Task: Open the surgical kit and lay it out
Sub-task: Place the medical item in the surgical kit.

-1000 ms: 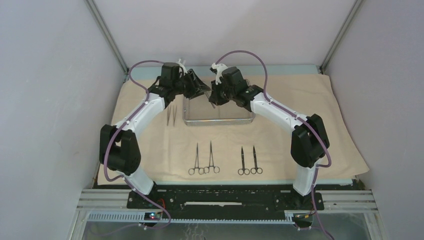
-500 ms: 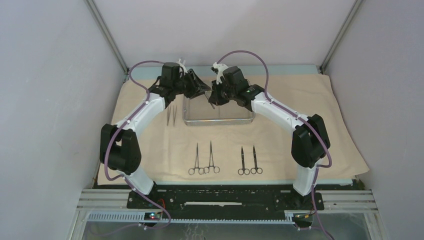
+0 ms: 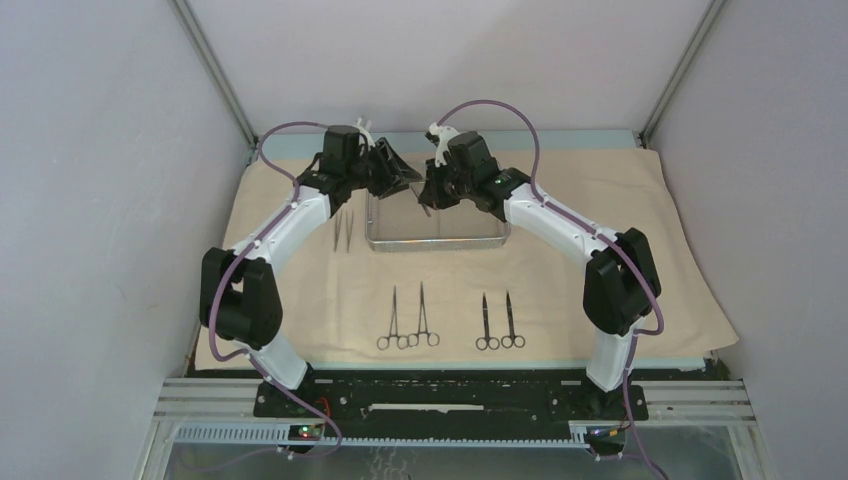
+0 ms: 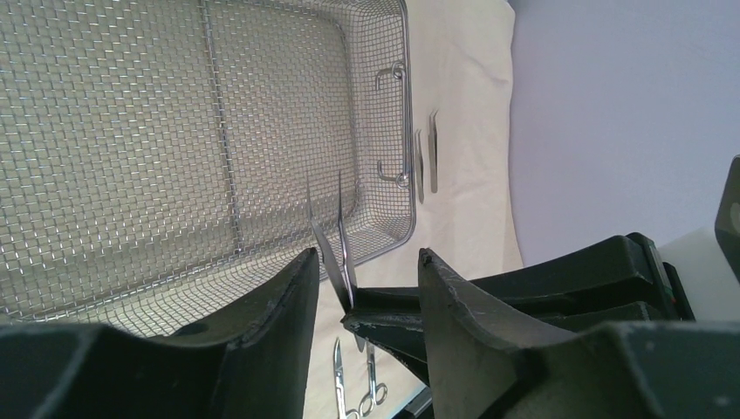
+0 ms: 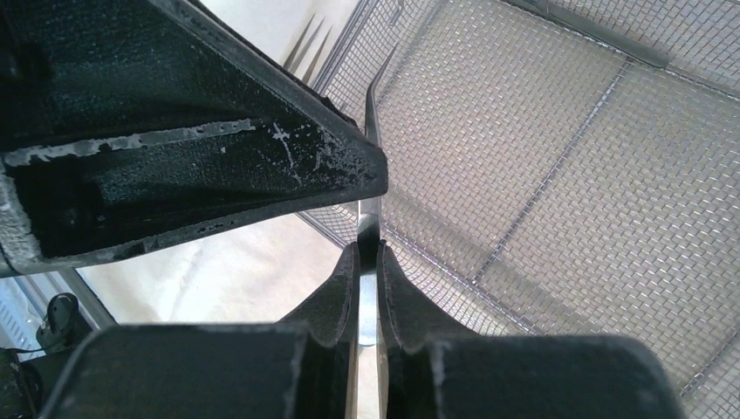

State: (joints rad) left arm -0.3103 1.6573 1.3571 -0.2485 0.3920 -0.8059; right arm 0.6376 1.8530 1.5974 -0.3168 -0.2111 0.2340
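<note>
The beige cloth (image 3: 560, 270) is spread flat with the steel mesh tray (image 3: 437, 238) at its back middle. Over the tray, a little left of its middle, my right gripper (image 5: 368, 249) is shut on a slim pair of tweezers (image 5: 372, 122), whose tips point out over the mesh. My left gripper (image 4: 366, 255) faces it, open, its fingers either side of the held tweezers (image 4: 336, 249) and of the right fingertip; neither finger touches them. More tweezers (image 3: 343, 231) lie on the cloth left of the tray. Two ring-handled clamps (image 3: 408, 320) and two scissors (image 3: 499, 322) lie in a row at the front.
The tray (image 4: 131, 148) holds nothing in the wrist views; its end handle (image 4: 397, 122) faces the lying tweezers (image 4: 425, 166). Grey walls close in left, right and back. Both arm bases stand on the black rail (image 3: 450, 395) at the near edge.
</note>
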